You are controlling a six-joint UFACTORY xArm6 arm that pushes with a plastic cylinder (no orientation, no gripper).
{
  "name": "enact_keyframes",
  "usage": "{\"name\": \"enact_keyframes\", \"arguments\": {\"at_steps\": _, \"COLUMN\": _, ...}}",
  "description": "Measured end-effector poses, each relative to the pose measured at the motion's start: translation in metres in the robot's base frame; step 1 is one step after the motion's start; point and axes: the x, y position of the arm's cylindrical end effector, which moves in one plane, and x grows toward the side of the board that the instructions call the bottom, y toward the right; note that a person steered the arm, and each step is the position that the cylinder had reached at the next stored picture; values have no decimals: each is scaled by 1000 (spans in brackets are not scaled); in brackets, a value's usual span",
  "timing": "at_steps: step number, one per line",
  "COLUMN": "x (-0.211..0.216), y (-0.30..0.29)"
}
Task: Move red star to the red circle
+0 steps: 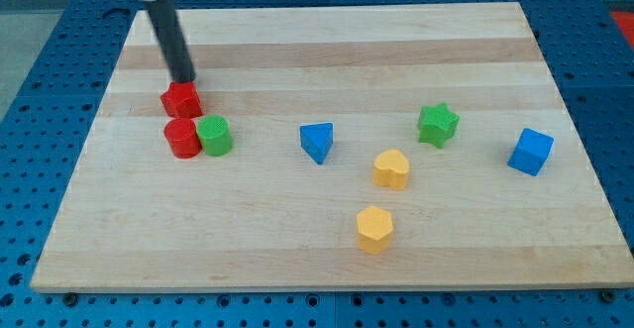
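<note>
My tip (185, 78), a bare rod with no jaws to spread or pinch, sits at the top edge of the red plastic star (181, 99). Just below, the star meets the red plastic cylinder (182, 138), with a green plastic cylinder (214, 135) beside it. Likely nearly done: ease straight down, gently, avoiding scattering the pair.

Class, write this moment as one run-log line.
my tip: at red star's top edge | red star: just above red circle, about touching | green circle: against red circle's right

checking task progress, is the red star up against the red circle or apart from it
Up against it. The red star sits directly above the red circle in the view, edges meeting with no board visible between them. My tip is at the star's top edge.
</note>
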Motion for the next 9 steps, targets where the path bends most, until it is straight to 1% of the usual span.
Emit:
{"name": "enact_keyframes", "arguments": {"at_steps": 1, "x": 19, "y": 4}}
{"name": "enact_keyframes", "arguments": {"at_steps": 2, "x": 26, "y": 16}}
{"name": "enact_keyframes", "arguments": {"at_steps": 5, "x": 25, "y": 15}}
{"name": "enact_keyframes", "arguments": {"at_steps": 7, "x": 42, "y": 17}}
{"name": "enact_keyframes", "arguments": {"at_steps": 8, "x": 41, "y": 17}}
{"name": "enact_keyframes", "arguments": {"at_steps": 9, "x": 7, "y": 19}}
